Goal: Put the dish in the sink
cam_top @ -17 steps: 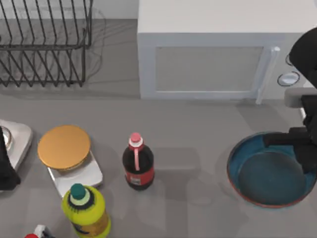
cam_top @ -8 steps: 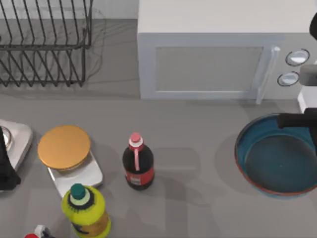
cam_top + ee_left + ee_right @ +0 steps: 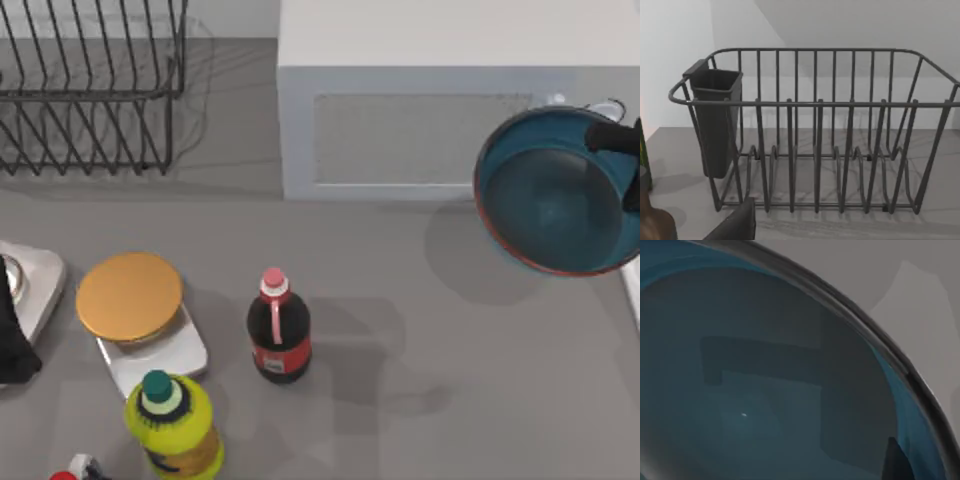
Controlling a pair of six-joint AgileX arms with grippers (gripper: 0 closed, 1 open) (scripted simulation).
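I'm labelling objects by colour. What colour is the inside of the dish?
Deep blue, with a thin reddish-brown rim; the dish shows best in the top view.

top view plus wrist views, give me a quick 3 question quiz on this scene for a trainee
1. True or false: the dish rests flat on the table.
2. Which gripper holds the dish? A) left B) right
3. Fill in: the red-capped cola bottle stands beside a golden-orange ____.

Key: 1 false, it is lifted, overlapping the microwave in the top view, its shadow on the table below. 2 B, the right gripper at its rim. 3 disc.
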